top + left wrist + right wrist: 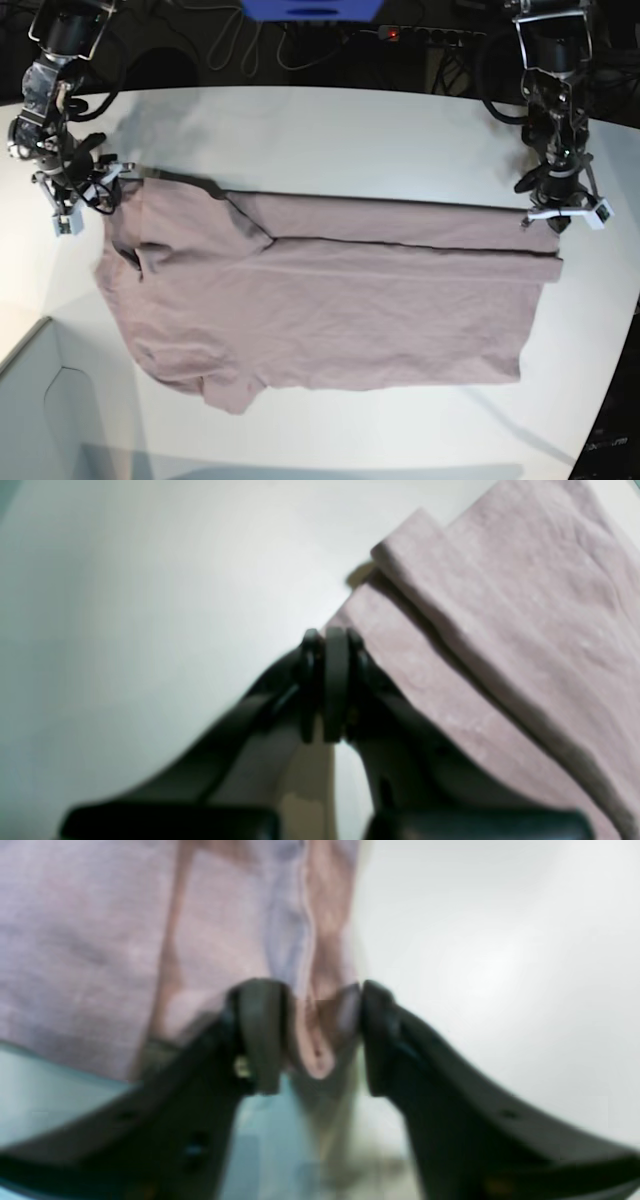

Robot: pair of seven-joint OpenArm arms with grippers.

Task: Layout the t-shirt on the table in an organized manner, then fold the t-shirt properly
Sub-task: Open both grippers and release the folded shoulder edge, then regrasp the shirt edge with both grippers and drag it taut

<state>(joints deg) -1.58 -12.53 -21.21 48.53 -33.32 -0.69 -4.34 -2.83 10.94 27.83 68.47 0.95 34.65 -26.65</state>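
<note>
The mauve t-shirt [330, 300] lies spread across the white table [330, 130], with its far long edge folded over into a band. My left gripper [545, 213] is at the shirt's far right corner. In the left wrist view its jaws [330, 635] are pressed together on the edge of the t-shirt [500, 605], low over the table [150, 605]. My right gripper [95, 188] is at the far left corner by the sleeve. In the right wrist view a bunched fold of the t-shirt [75, 940] fills the gap between the fingers of the right gripper [320, 1005].
Dark cables and a power strip [420, 35] lie beyond the table's far edge, next to a blue object [310, 8]. A pale box-like corner piece [40, 400] sits at the lower left. The table's curved edge [612, 400] runs down the right side.
</note>
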